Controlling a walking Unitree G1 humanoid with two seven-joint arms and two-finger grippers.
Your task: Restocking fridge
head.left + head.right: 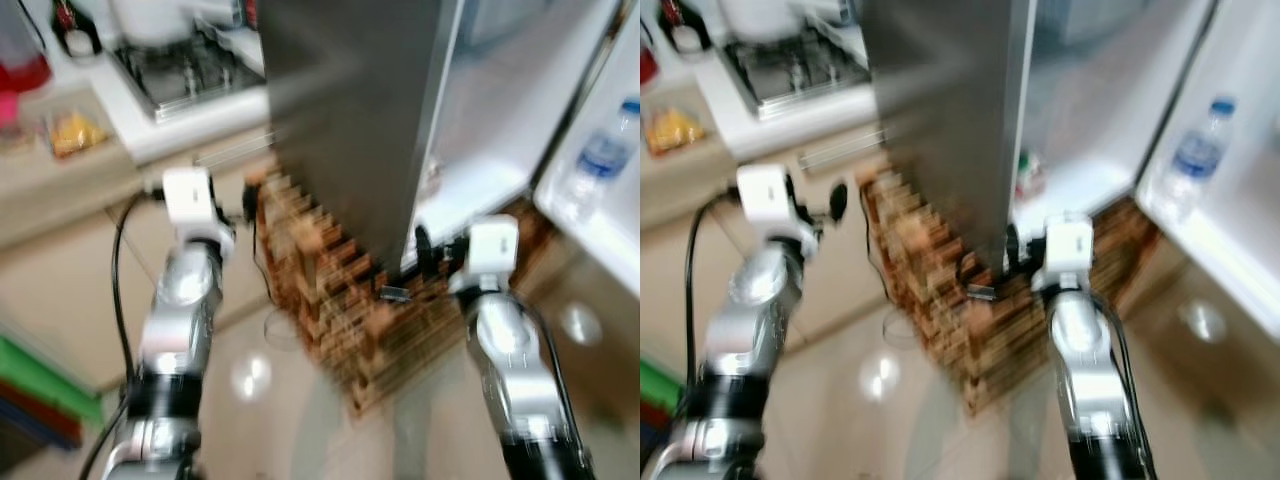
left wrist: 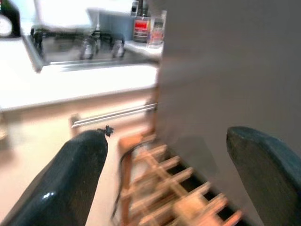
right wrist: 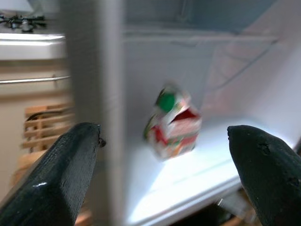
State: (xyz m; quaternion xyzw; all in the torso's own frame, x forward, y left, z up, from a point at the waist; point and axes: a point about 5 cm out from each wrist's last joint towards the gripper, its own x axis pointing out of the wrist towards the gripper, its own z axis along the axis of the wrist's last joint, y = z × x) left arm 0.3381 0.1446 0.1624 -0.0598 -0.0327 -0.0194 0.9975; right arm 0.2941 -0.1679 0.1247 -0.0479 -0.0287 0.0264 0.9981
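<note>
Arms raised forward, left gripper (image 2: 164,174) and right gripper (image 3: 164,174) both spread apart, right one facing red-and-green carton (image 3: 171,123) on white fridge shelf (image 3: 197,181).

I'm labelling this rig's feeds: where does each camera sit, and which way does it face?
Eye views: on the head, looking down at the fridge, wooden rack, both silver arms.
Left wrist: along the open left end effector at stove and rack.
Right wrist: along the open right end effector at a carton in the fridge.
Shared: fridge, rack.

Carton (image 3: 171,123) on fridge shelf (image 3: 197,181); bottle (image 1: 598,160) in door rack, right; stove (image 1: 185,70) left.
</note>
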